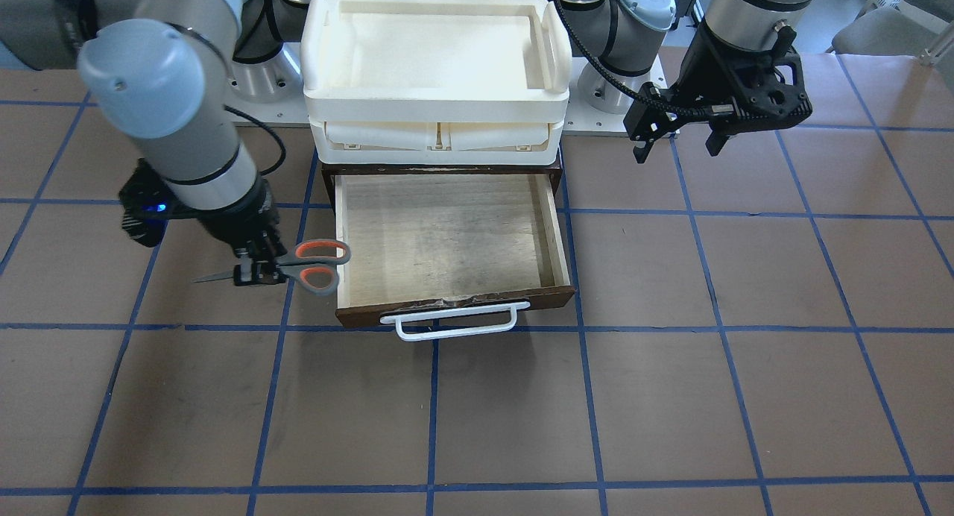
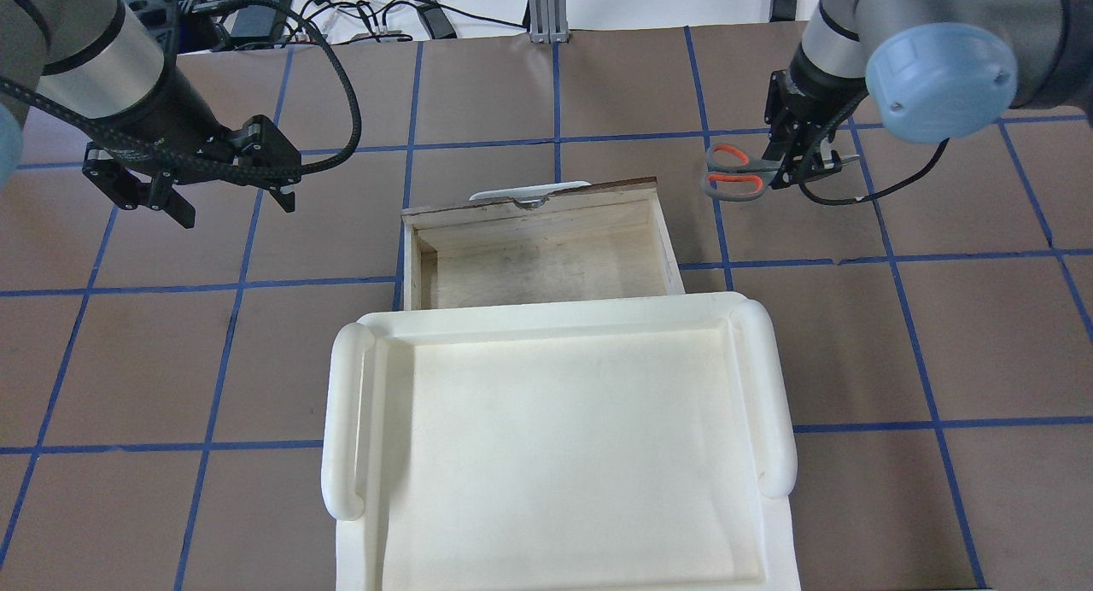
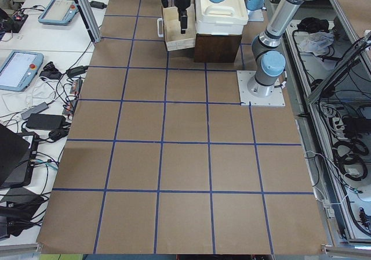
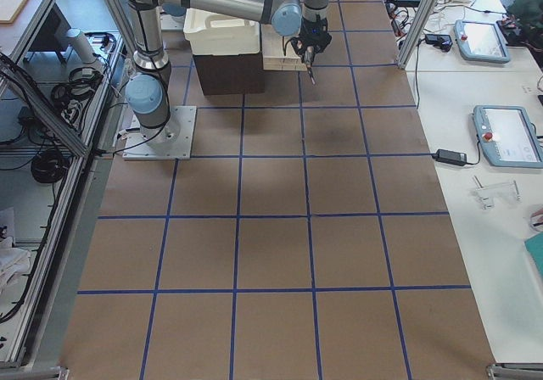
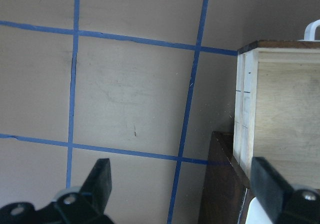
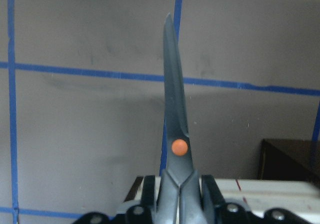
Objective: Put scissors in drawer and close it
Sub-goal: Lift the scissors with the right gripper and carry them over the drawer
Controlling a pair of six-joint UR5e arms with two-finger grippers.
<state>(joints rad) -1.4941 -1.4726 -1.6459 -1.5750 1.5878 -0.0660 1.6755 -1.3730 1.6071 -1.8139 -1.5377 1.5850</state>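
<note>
across the whole scene we see a table (image 1: 671, 397) covered in brown paper and marked into squares by blue tape. at its far edge in the front-facing view stand the bases of the two arms, and between them sits a cream-white tray stack (image 1: 436, 102) on top of a dark brown cabinet. below the stack the drawer (image 1: 447, 233) is pulled well out towards the operators' side, its pale plywood floor showing and its white bar handle (image 1: 455, 326) at the front.

the right arm (image 1: 171, 121) reaches down just beside the drawer on the robot's right. the left arm hangs well apart on the other side, over bare paper. the left gripper (image 1: 677, 149) has its two dark fingers spread wide with only the table between them, as the left wrist view confirms.

the right gripper (image 1: 253, 270) is clamped on the scissors (image 1: 313, 265) near the pivot. we see them held level and outside the drawer, not yet in it. the grey and orange-red handle loops point at the drawer's side wall and just reach its edge. the closed dark blades point away from it. in the right wrist view the orange pivot dot (image 6: 179, 147) sits just above the fingers.
</note>
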